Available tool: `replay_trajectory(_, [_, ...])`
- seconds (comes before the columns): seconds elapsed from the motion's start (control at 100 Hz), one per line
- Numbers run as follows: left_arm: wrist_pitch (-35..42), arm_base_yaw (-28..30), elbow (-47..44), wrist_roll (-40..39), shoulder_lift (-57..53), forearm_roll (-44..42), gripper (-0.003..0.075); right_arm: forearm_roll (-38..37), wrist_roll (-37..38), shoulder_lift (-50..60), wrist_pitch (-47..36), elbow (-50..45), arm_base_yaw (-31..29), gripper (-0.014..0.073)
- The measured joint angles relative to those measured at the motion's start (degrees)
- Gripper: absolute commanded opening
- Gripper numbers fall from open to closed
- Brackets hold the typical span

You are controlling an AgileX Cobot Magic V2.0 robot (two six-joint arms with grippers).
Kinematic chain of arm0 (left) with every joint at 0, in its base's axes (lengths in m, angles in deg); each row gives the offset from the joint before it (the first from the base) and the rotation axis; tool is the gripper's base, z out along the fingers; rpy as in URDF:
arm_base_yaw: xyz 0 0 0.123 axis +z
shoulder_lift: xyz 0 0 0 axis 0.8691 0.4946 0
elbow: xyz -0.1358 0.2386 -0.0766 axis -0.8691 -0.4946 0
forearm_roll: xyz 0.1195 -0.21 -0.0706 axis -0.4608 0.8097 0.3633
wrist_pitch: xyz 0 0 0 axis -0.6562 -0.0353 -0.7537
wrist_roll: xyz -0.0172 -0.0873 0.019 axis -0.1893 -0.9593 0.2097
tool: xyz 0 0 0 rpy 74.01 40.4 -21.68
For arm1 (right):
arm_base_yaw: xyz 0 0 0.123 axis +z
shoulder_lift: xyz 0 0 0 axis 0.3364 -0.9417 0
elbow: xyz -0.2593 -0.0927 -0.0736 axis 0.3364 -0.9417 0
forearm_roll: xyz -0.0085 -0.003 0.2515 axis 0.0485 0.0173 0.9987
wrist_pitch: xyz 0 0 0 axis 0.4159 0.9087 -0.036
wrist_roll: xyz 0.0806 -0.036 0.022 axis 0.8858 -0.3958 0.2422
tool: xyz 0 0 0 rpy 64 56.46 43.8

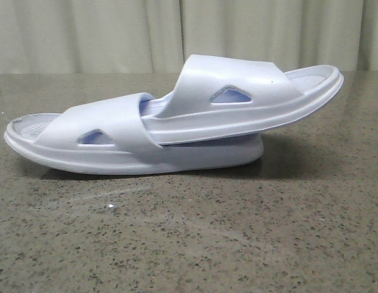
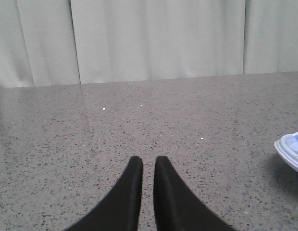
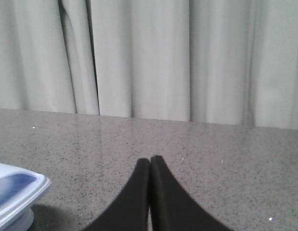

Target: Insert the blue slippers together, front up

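Note:
The two blue slippers lie nested on the speckled stone table [image 1: 189, 244] in the front view. The lower slipper [image 1: 110, 143] rests flat on the table. The upper slipper [image 1: 250, 97] has one end pushed under the lower one's strap and tilts up to the right. No gripper shows in the front view. My left gripper [image 2: 148, 161] has its fingers nearly together with a narrow gap and nothing between them; a slipper edge [image 2: 291, 151] lies off to its side. My right gripper [image 3: 150, 160] is shut and empty, with a slipper end [image 3: 17, 192] beside it.
A pale curtain [image 1: 189, 30] hangs behind the table's far edge. Bare speckled tabletop lies in front of both grippers [image 2: 139, 125] and in front of the slippers.

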Motion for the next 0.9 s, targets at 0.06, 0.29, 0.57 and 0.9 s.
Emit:
replay_trajectory(0.06, [0.00, 0.00, 0.00, 0.00, 0.00, 0.00, 0.0016, -4.86, 5.69, 0.00, 0.00, -0.58, 0.00, -0.0107])
replay_trajectory(0.29, [0.00, 0.00, 0.00, 0.00, 0.00, 0.00, 0.0016, -33.73, 36.30, 0.00, -1.65, -4.43, 0.00, -0.0107])
replay_trajectory(0.57, [0.00, 0.00, 0.00, 0.00, 0.00, 0.09, 0.0016, -50.72, 55.00, 3.24, -5.73, -10.97, 0.00, -0.0107])
replay_trajectory(0.9, [0.00, 0.00, 0.00, 0.00, 0.00, 0.09, 0.0016, -51.74, 56.21, 10.48, -4.34, -12.41, 0.00, -0.0107])
